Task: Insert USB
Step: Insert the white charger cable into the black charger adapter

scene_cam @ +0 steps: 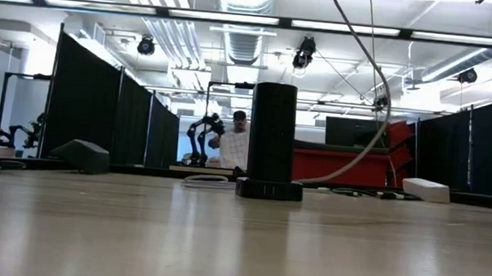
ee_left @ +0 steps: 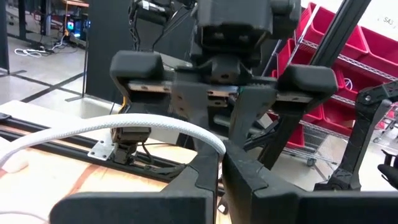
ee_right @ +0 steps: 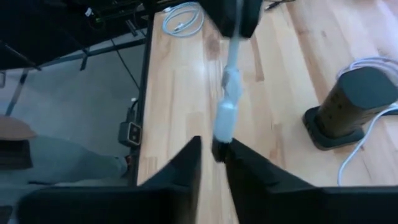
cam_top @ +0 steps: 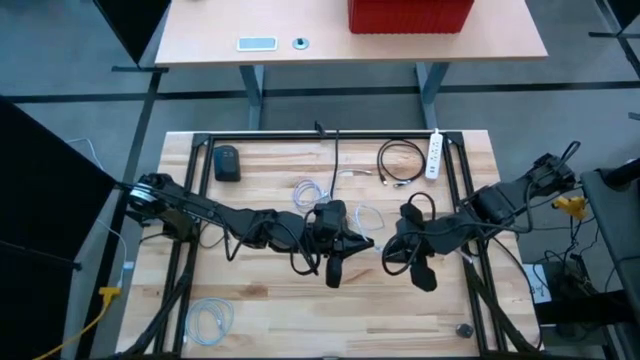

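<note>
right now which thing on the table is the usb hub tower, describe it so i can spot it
Start at the wooden table and look to its middle, under the left arm's gripper. The usb hub tower stands upright there on a flat black base. Unlike the loose white cable coils and the flat white power strip, it is a tall black cylinder.

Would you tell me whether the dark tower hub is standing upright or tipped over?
Upright: the tower hub stands vertically on its base on the table.

Bright even light from ceiling strip lamps (scene_cam: 106, 5), slight glare there, soft shadows on the wooden table (cam_top: 270, 290), blurred near fingers (ee_right: 186, 168)
</note>
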